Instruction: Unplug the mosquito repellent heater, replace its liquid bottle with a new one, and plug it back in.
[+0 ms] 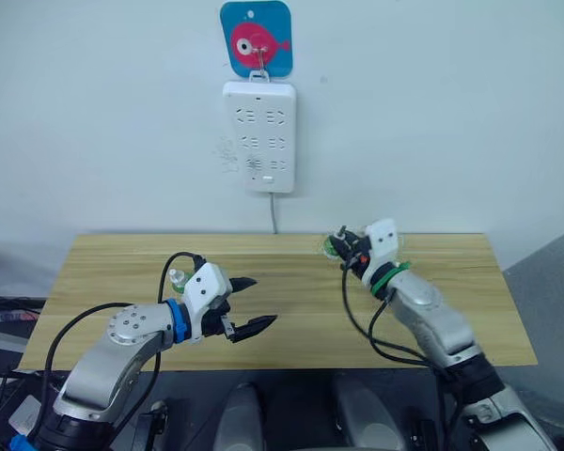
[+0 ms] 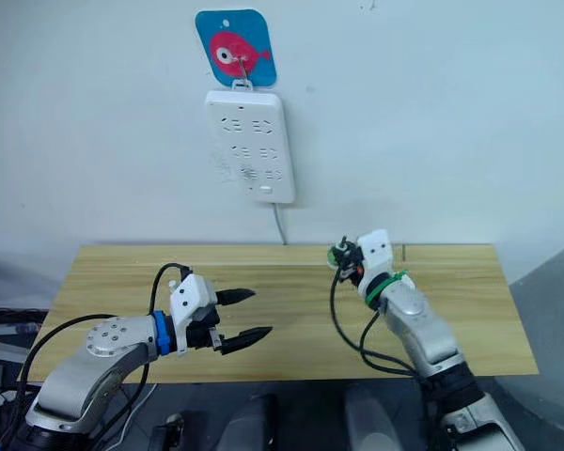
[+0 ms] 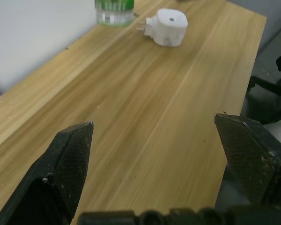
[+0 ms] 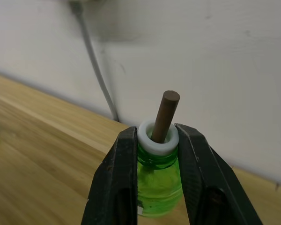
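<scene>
Key thing for the task: the mosquito repellent heater (image 3: 167, 27) is seen in the left wrist view lying straight ahead along the fingers of the left gripper (image 3: 154, 126). It's well apart from that gripper, down toward the robot's right end of the wooden table (image 1: 291, 282). It sits just beside the base of the green liquid bottle (image 4: 157, 180), on the side away from the wall. The right arm is clearly the nearer one, but its gripper is already taken.

Right gripper (image 4: 155, 140): clamped on the bottle's neck just under the white collar, w/ the brown wick poking up between the fingers. The bottle looks upright and is held up off the table near the wall.

Left gripper: spread wide, nothing held, hovering low over bare tabletop.

Heater looks: small, white, rounded, w/ a round hole on the face turned up. The two metal prongs (image 3: 140, 27) stick out sideways toward the bottle, so the long axis runs roughly toward the wall. It's unplugged, and no socket of the power strip (image 1: 258, 136) on the wall is occupied. No bottle is seated in it.

Prob next: the left gripper draws back from the heater toward the other bottle. The heater's smooth shell could slide if nudged.
</scene>
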{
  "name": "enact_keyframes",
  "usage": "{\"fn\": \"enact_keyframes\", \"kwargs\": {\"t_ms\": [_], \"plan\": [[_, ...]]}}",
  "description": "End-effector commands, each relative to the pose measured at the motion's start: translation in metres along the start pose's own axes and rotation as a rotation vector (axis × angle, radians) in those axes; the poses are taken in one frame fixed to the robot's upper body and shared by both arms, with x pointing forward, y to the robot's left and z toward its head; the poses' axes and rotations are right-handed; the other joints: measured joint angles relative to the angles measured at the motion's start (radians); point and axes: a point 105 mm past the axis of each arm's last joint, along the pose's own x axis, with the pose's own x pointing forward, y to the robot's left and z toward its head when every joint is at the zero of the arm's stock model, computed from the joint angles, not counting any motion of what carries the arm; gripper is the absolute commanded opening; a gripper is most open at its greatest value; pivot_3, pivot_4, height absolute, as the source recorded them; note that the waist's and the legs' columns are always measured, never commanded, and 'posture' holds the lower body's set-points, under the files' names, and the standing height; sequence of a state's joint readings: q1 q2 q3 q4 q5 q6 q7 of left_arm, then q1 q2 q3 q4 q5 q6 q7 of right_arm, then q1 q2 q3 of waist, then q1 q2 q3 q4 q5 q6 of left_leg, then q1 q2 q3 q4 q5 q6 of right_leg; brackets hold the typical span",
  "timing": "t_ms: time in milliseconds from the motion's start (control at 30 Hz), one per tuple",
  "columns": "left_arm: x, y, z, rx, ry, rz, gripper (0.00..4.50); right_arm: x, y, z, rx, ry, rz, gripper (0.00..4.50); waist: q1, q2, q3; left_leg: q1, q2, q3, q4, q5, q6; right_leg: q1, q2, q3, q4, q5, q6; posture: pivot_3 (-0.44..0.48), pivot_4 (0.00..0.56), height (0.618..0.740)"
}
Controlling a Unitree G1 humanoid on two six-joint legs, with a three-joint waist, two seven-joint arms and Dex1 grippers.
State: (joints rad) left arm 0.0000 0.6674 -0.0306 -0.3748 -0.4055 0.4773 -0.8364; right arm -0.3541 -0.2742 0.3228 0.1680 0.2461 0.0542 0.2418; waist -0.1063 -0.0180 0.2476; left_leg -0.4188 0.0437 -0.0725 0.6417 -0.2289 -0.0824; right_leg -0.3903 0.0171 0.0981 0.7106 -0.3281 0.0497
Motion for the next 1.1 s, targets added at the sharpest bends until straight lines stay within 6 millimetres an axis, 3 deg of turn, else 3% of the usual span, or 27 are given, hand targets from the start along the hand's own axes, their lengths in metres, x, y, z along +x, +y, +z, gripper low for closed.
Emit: {"fn": "enact_keyframes", "kwargs": {"t_ms": [33,167,400,433,467,633,733,867,1000,1100], "plan": [[-0.003,-0.006,0.007,0.023,-0.037,0.027,4.50,0.012,0.004,-0.008,-0.107,-0.038,0.017,0.81,-0.001,-0.001,0.001,0.001,0.000,0.001,0.000,0.000,0.000,0.000,0.000,0.001,0.000,0.000,0.000,-0.056,0.244,0.725],[-0.004,-0.010,0.004,0.024,-0.047,0.068,4.50,0.024,0.001,-0.032,-0.104,0.014,-0.006,0.81,0.005,-0.002,0.003,0.002,0.000,0.001,0.000,0.000,0.000,0.001,0.000,0.000,0.001,0.000,0.000,-0.037,0.250,0.725],[-0.005,-0.008,0.005,0.041,-0.072,0.132,4.50,0.025,-0.003,-0.048,-0.064,0.051,-0.021,0.81,0.023,-0.002,0.007,0.002,0.000,0.000,0.000,0.000,0.000,0.001,-0.001,0.000,0.001,0.000,-0.001,-0.022,0.254,0.725],[-0.006,-0.007,0.005,0.043,-0.077,0.142,4.50,0.024,-0.003,-0.048,-0.056,0.047,-0.019,1.52,0.023,-0.002,0.007,0.002,0.000,0.000,0.000,0.000,0.000,0.001,-0.001,0.000,0.001,0.000,-0.001,-0.022,0.254,0.725],[-0.006,-0.007,0.004,0.042,-0.077,0.150,4.50,0.024,-0.003,-0.046,-0.048,0.039,-0.016,1.74,0.023,-0.002,0.007,0.002,0.000,0.000,0.000,0.000,0.000,0.001,-0.001,0.000,0.001,0.000,-0.001,-0.019,0.257,0.725],[-0.014,0.002,0.000,0.010,-0.104,0.235,4.50,0.019,-0.015,-0.029,-0.012,-0.016,-0.032,3.52,0.024,-0.002,0.008,0.002,0.000,0.000,0.000,0.000,0.000,0.001,-0.001,0.000,0.002,0.000,-0.001,-0.025,0.252,0.725],[-0.028,0.002,-0.012,-0.073,-0.110,0.294,4.50,0.009,-0.009,-0.009,-0.011,-0.044,0.064,4.48,0.024,-0.002,0.008,0.002,0.001,-0.001,0.000,0.000,0.000,0.001,-0.001,0.000,0.002,0.000,-0.001,-0.029,0.250,0.725],[-0.048,0.008,-0.039,-0.152,-0.078,0.434,4.50,-0.011,0.017,0.017,-0.055,-0.032,0.290,4.48,0.024,-0.002,0.009,0.002,0.002,-0.001,-0.001,0.000,0.000,0.001,-0.002,-0.001,0.001,0.000,-0.001,-0.033,0.245,0.725],[-0.085,0.024,-0.071,-0.175,-0.053,0.689,4.50,-0.033,0.051,0.047,-0.237,-0.038,0.554,4.48,0.023,-0.002,0.009,0.002,0.001,-0.002,-0.001,0.000,0.000,0.002,-0.002,-0.001,0.001,0.000,-0.001,-0.040,0.238,0.725],[-0.106,0.032,-0.083,-0.189,-0.026,0.806,4.50,-0.045,0.067,0.062,-0.214,-0.040,0.668,4.48,0.025,-0.004,0.008,0.002,0.002,-0.003,0.000,0.000,0.000,0.002,-0.002,-0.001,0.000,-0.001,-0.001,-0.029,0.233,0.725]]}}
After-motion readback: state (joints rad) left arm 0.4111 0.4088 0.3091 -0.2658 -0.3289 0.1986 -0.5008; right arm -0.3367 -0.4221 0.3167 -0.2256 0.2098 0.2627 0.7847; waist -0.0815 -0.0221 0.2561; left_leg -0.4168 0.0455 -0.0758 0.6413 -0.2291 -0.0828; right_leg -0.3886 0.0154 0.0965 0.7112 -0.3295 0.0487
